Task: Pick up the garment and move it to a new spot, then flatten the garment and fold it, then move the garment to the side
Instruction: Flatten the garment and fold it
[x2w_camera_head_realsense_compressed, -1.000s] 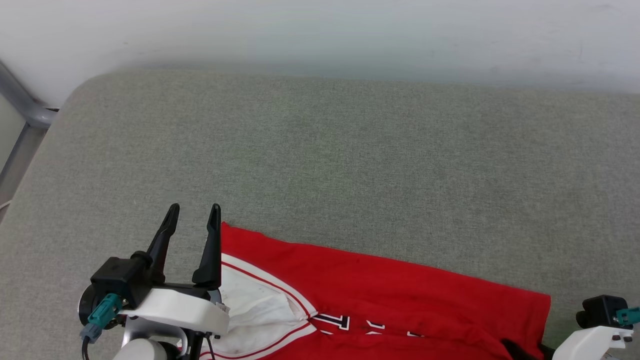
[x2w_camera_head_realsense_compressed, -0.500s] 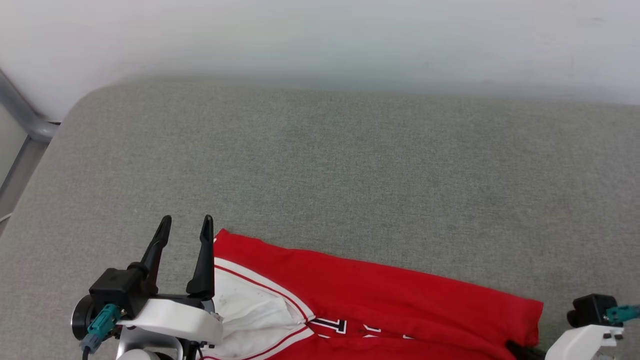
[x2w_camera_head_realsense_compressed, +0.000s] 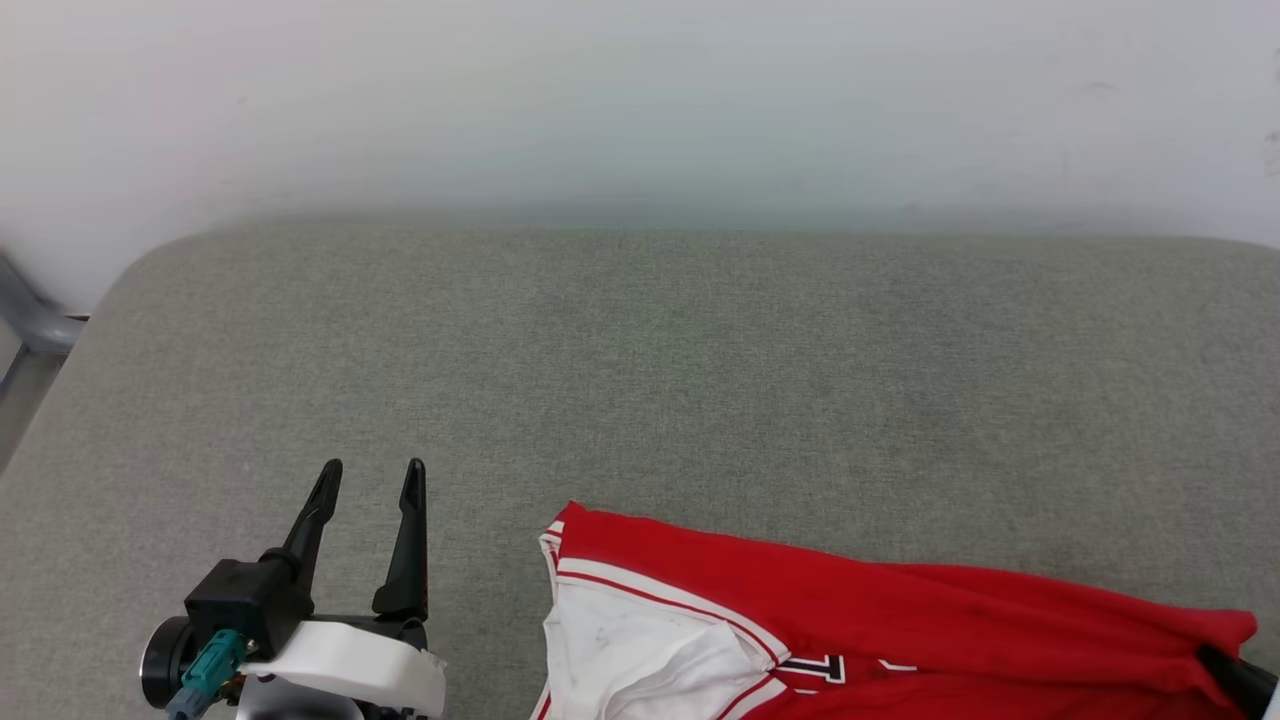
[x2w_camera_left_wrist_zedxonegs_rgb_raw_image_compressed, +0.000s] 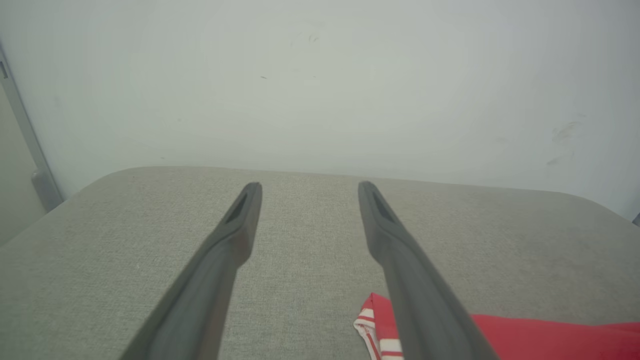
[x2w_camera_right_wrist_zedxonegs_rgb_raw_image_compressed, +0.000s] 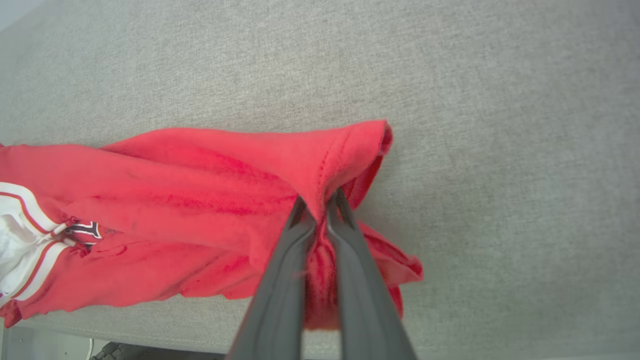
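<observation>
The garment, a red jersey with a white sleeve and black lettering, lies bunched at the lower right of the grey cushion. My right gripper is shut on a raised fold of its red hem. One dark finger pokes out at the shirt's right end in the head view. My left gripper stands open to the garment's left, apart from it, with nothing between its fingers. The left wrist view shows that gripper over bare cushion, with the striped sleeve trim beside its right finger.
The grey fabric cushion stretches wide behind and left of the garment. A white wall runs along its far edge. A grey metal frame stands past the left corner. The cushion's near edge lies just below the shirt.
The camera has tilted, so the cushion sits lower in the picture. The garment has slid right, away from my left gripper, drawn by the right gripper, which moved toward the right edge.
</observation>
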